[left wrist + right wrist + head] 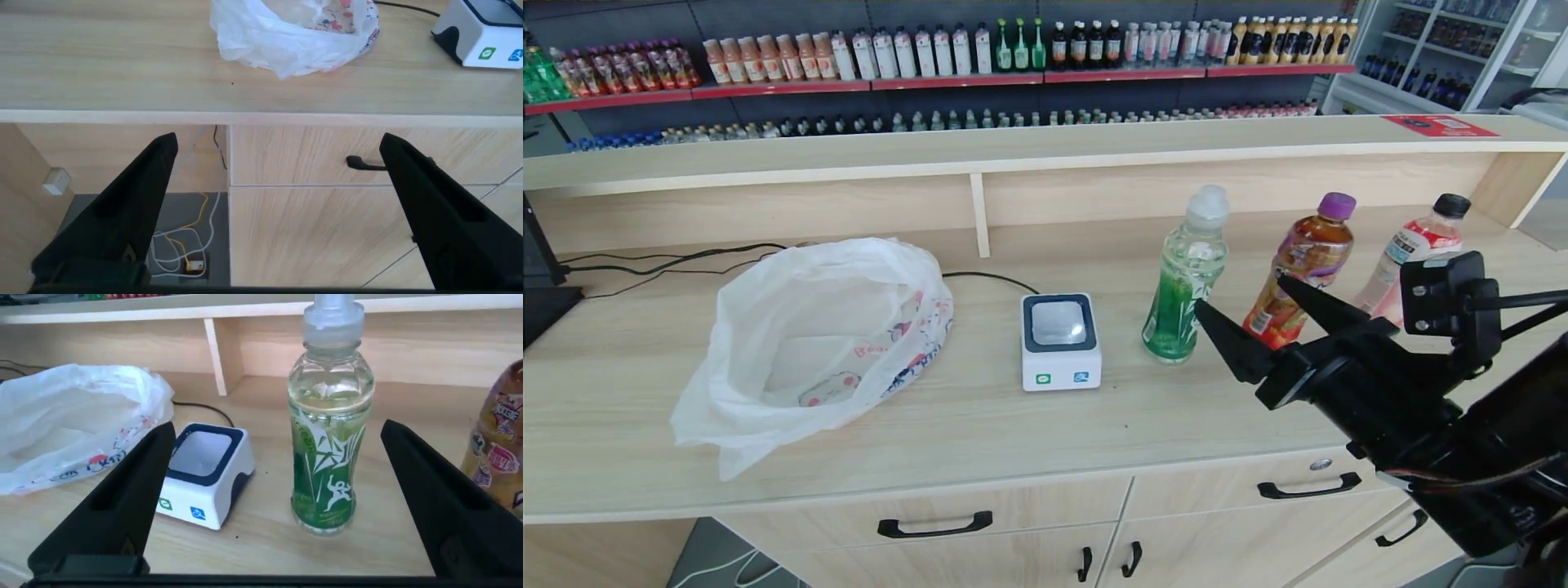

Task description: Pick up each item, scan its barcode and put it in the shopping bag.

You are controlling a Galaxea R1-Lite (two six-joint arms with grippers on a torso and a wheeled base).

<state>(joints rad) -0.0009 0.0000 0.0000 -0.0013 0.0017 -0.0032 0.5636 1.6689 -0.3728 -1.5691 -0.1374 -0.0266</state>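
While right claw (1240, 291) gapes wide facing green bottle (1186, 278) | shopping bag (731, 384) open — left claw (278, 139) wide

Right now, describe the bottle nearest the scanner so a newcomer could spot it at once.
On the counter, find the white scanner; three bottles stand in a row to its right. Yours is the green bottle, first after the scanner. It alone has a clear cap; the brown bottle has a purple one, the pink bottle a black one.
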